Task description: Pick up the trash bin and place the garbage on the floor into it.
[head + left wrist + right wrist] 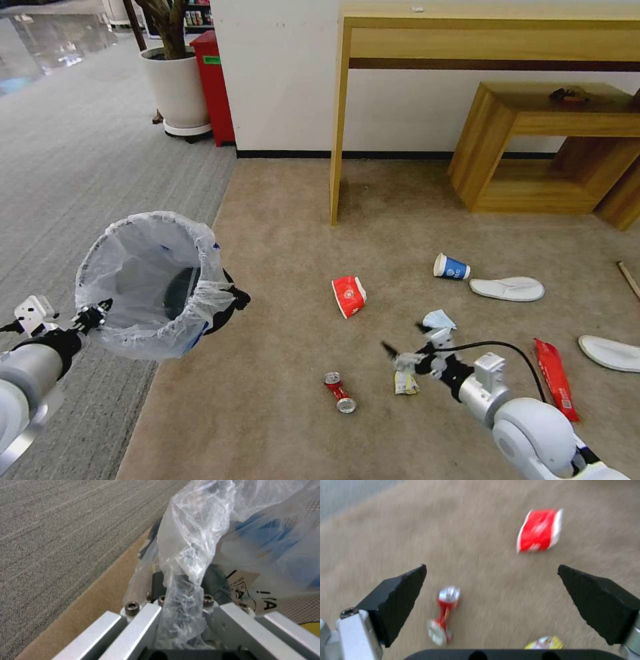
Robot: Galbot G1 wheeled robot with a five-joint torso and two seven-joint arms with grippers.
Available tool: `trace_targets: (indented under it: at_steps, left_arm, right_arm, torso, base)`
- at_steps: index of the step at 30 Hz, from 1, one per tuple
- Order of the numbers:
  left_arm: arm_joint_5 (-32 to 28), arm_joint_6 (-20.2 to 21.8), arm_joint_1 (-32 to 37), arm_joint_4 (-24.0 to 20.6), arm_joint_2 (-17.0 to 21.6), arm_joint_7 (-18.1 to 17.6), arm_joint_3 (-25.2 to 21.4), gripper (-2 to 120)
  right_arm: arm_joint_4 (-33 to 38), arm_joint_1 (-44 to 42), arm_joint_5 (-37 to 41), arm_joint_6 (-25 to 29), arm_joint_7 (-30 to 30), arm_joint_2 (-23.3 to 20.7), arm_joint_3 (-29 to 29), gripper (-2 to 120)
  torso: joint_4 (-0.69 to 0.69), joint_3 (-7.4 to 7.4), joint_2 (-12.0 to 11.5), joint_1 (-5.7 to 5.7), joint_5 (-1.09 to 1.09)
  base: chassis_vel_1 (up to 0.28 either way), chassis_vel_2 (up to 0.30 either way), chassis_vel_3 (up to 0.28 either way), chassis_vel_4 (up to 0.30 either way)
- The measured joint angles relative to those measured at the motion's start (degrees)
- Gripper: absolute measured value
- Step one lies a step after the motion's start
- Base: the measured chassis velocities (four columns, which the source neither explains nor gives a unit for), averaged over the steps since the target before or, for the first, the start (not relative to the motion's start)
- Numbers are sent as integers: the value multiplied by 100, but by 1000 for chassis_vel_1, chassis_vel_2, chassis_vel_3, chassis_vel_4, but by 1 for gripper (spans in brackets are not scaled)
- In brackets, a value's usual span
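Your left claw (93, 315) is clamped on the bag-lined rim of the trash bin (153, 283), held off the floor (280, 220). Your right claw (491, 600) is spread apart above the crushed can (444, 615). The can lies just below and slightly left, its long axis pointing away from the claw.

Crinkled translucent plastic bag (186, 555) runs down between the silver finger bars of the left gripper (181, 630), which is clamped on the lined rim of the trash bin (213, 580). Blue print shows through the bag. Beside it, beige floor (96, 600) meets grey striped carpet (60, 535).
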Motion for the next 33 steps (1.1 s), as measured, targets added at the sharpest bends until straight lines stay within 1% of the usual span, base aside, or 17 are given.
trace_targets:
  at_steps: [1, 3, 4, 7, 8, 11, 13, 15, 16, 19, 24, 27, 31, 33]
  left_arm:
    - [0, 0, 0, 0, 0, 0, 0, 0]
    - [26, 0, 14, -54, -16, -4, -3, 0]
    - [26, 0, 14, -54, -16, -4, -3, 0]
    - [88, 0, 40, -76, -30, -5, -11, 0]
    - [88, 0, 40, -76, -30, -5, -11, 0]
    - [146, 0, 49, -74, -61, -5, 1, 0]
    - [146, 0, 49, -74, -61, -5, 1, 0]
    - [237, 0, 60, -72, -116, 0, 93, 0]
    - [237, 0, 60, -72, -116, 0, 93, 0]
    - [367, 0, 61, -61, -171, 20, 208, 0]
    - [471, 0, 71, -32, -212, 53, 280, 0]
    - [531, 0, 79, -11, -233, 79, 302, 0]
    - [569, 0, 78, 3, -258, 88, 325, 0]
    - [623, 0, 78, 14, -300, 103, 372, 0]
  right_arm:
    - [0, 0, 0, 0, 0, 0, 0, 100]
    - [-265, 230, -281, -143, -247, 38, -280, 100]
    - [-265, 230, -281, -143, -247, 38, -280, 100]
    - [-608, 541, -608, -161, -454, 150, -699, 100]
    - [-608, 541, -608, -161, -454, 150, -699, 100]
    - [-867, 772, -753, -161, -461, 237, -1017, 100]
    - [-867, 772, -753, -161, -461, 237, -1017, 100]
    - [-1171, 1024, -826, -210, -219, 305, -1414, 100]
    - [-1171, 1024, -826, -210, -219, 305, -1414, 100]
    - [-1435, 1257, -715, -305, 142, 388, -1743, 100]
    - [-1697, 1463, -502, -330, 356, 524, -2001, 100]
    - [-1875, 1589, -246, -389, 549, 641, -2217, 100]
    - [-2005, 1662, -108, -451, 702, 729, -2345, 100]
    - [-2158, 1753, 101, -544, 973, 854, -2477, 100]
  torso:
    - [0, 0, 0, 0, 0]
    - [0, 0, 0, 0, 0]
    - [0, 0, 0, 0, 0]
    - [0, 0, 0, 0, -1]
    - [0, 0, 0, 0, -1]
    - [0, 0, 0, 0, 0]
    - [0, 0, 0, 0, 0]
    - [-1, 0, 0, 0, -1]
    - [-1, 0, 0, 0, -1]
    - [-1, 0, 0, 0, -1]
    - [0, 0, 0, 0, -1]
    - [0, 0, 0, 0, -1]
    - [0, 0, 1, 0, 0]
    - [0, 0, 0, 0, -1]
  base:
    - [0, 0, 0, 0]
    - [0, 0, 0, 0]
    - [0, 0, 0, 0]
    - [0, 0, 0, 0]
    - [0, 0, 0, 0]
    - [0, 0, 0, 0]
    - [0, 0, 0, 0]
    - [0, 0, 0, 0]
    - [0, 0, 0, 0]
    - [0, 0, 0, 0]
    - [0, 0, 0, 0]
    - [0, 0, 0, 0]
    - [0, 0, 0, 0]
    - [0, 0, 0, 0]
